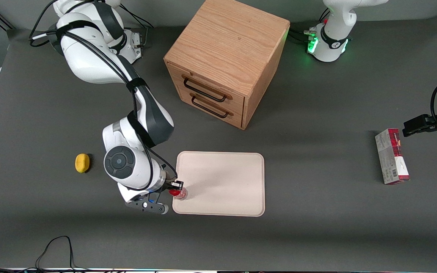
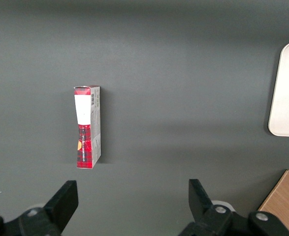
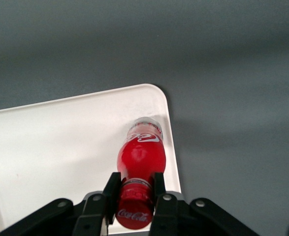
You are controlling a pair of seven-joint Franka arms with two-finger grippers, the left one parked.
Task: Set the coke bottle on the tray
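Placing step. Gripper clamped on bottle neck, bottle upright over tray corner nearest working arm. Next: confirm base seated inside rim, release, retreat upward.

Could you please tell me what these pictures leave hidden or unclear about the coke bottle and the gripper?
- Front view: the coke bottle is mostly hidden by the gripper; only red cap and shoulder show over the tray.
- Right wrist view: whether the bottle's clear base touches the tray or hangs above it cannot be told.
- Left wrist view: the bottle is out of frame.
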